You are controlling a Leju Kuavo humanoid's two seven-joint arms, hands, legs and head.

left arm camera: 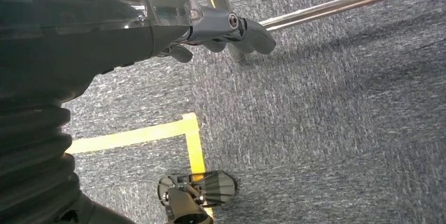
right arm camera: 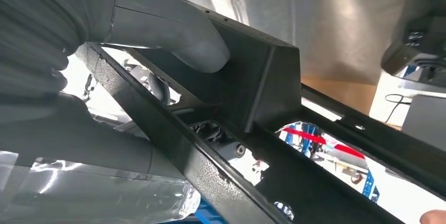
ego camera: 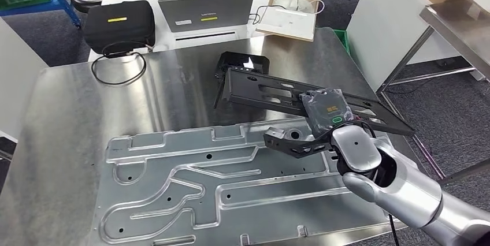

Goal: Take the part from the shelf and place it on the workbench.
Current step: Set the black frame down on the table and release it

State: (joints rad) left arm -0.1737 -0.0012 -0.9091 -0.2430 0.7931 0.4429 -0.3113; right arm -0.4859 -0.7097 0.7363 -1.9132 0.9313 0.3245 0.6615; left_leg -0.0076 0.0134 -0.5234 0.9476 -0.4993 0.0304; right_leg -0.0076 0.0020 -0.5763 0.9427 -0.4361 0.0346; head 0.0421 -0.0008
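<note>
Head view, left to right: steel workbench (ego camera: 69, 113) with a large stamped metal panel (ego camera: 190, 188) lying flat on its near half. At the back left a black case (ego camera: 119, 23) with a loose black cable (ego camera: 118, 70) beside it, then a grey laptop (ego camera: 206, 10), then an open cardboard box (ego camera: 292, 9) with white cables. Mid-table a small black device (ego camera: 242, 64). The part (ego camera: 271, 93), a long black metal bracket with slots, slants across the right side of the workbench, far end near the small device, near end past the table's right edge. Right hand (ego camera: 326, 116) grasps the part near its middle, dark plastic-wrapped back of the hand on top; can't tell if the part touches the table.

Left wrist view: left hand (left arm camera: 231, 32) hangs over grey carpet (left arm camera: 342, 129) with yellow floor tape (left arm camera: 137, 135), fingers extended, nothing held.

Right wrist view: thumb (right arm camera: 179, 32) pressed on the black part (right arm camera: 252, 92), fingers wrapped round the bar.
</note>
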